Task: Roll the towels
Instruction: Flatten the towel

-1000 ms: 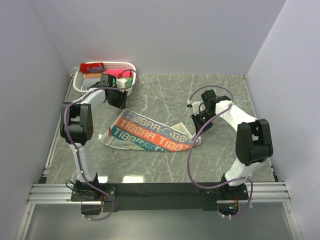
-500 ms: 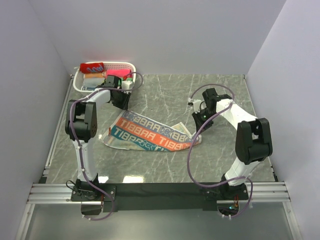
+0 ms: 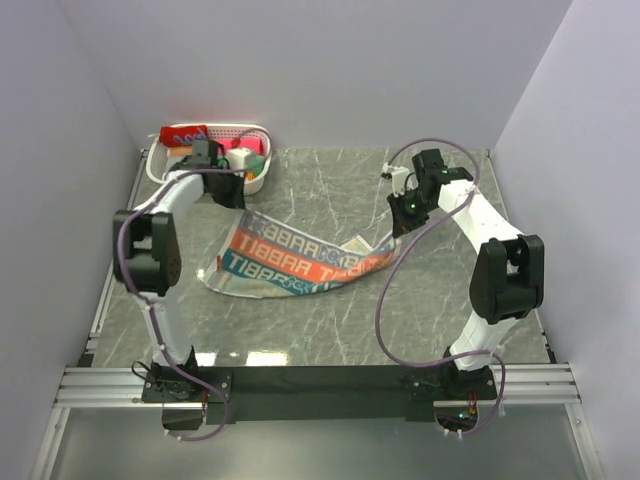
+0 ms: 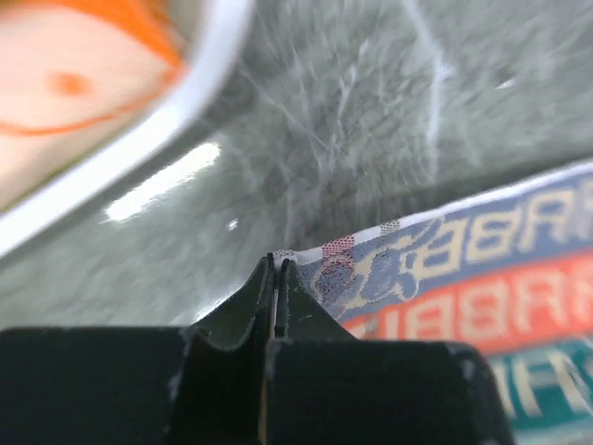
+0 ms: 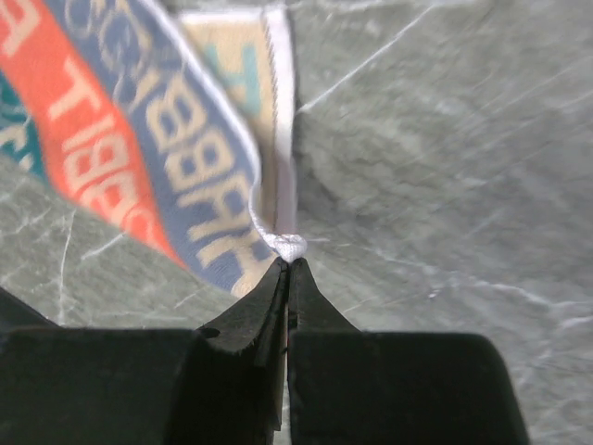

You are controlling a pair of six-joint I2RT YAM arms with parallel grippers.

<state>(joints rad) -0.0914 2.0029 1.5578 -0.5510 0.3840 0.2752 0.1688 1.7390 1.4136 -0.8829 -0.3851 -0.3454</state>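
your left gripper [image 4: 278, 264] just clamped a corner of the RABBIT towel [image 3: 290, 262] right by the white basket [image 3: 153, 168] | right gripper [image 5: 289, 264] pinches the corner farthest from it | you've got it stretched, rolling not started
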